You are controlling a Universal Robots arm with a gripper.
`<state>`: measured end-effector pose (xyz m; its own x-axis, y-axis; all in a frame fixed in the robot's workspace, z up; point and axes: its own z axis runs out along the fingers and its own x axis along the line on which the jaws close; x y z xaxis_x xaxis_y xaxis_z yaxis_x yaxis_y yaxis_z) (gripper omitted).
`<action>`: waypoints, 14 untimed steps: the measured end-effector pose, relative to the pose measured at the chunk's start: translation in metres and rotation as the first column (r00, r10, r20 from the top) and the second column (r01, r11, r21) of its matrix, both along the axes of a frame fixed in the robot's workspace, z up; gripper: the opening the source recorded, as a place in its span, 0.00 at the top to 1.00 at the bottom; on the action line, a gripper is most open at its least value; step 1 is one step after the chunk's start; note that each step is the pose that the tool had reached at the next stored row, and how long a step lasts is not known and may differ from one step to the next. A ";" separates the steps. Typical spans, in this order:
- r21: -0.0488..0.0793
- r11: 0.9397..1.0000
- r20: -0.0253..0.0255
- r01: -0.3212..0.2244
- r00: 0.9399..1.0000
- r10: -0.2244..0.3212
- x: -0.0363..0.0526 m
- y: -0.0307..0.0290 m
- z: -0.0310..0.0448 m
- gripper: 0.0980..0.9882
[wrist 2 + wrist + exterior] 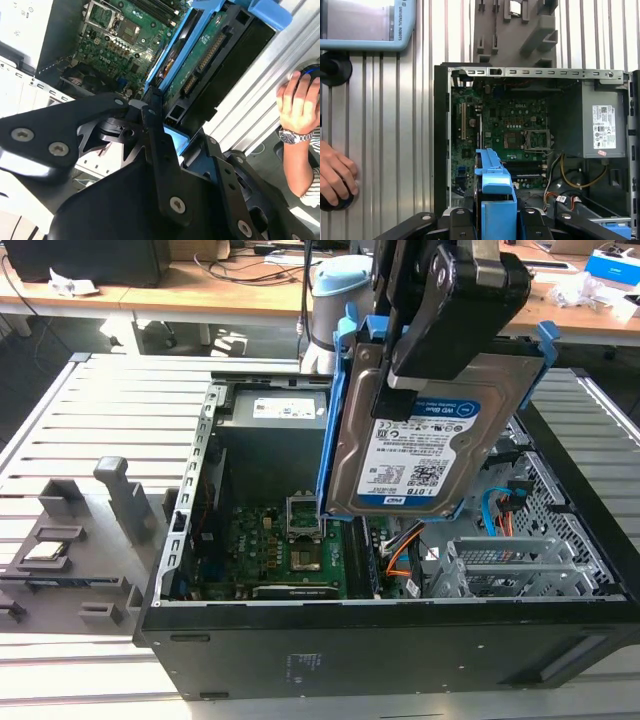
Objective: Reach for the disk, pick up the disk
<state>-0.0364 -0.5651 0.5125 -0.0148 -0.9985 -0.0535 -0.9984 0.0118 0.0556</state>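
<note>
The disk (425, 455), a silver-grey hard drive with a white-and-blue label in a bright blue bracket (335, 420), hangs tilted on edge above the open computer case (350, 640). My gripper (412, 370) is shut on it from above, one black finger (440, 310) lying across its labelled face. In the second wrist view the disk (200, 60) shows its green circuit-board side between the black fingers (157, 140) of the gripper (175, 137). In the first wrist view the blue bracket (492, 175) stands between the gripper's (497, 222) fingers (455, 220).
Below the disk lie the motherboard (290, 550), the power supply (275, 415), cables (495, 510) and a metal drive cage (510, 565). A grey fixture (70, 540) holds a small CPU chip (45, 552). A person's hand (335, 175) rests on the slatted table (110, 410) near a teach pendant (367, 25).
</note>
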 end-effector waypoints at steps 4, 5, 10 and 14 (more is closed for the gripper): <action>0.000 1.000 0.000 0.000 1.000 0.000 0.0000 -0.0111 0.0000 0.70; 0.000 1.000 0.000 0.000 1.000 0.000 0.0000 -0.0131 0.0000 0.70; 0.000 1.000 0.000 0.000 1.000 0.000 0.0000 -0.0258 0.0000 0.70; 0.000 1.000 0.000 0.000 1.000 0.000 0.0000 -0.0379 0.0001 0.70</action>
<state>-0.0364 -0.6029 0.5126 -0.0148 -0.9985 -0.0533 -0.9984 0.0118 0.0556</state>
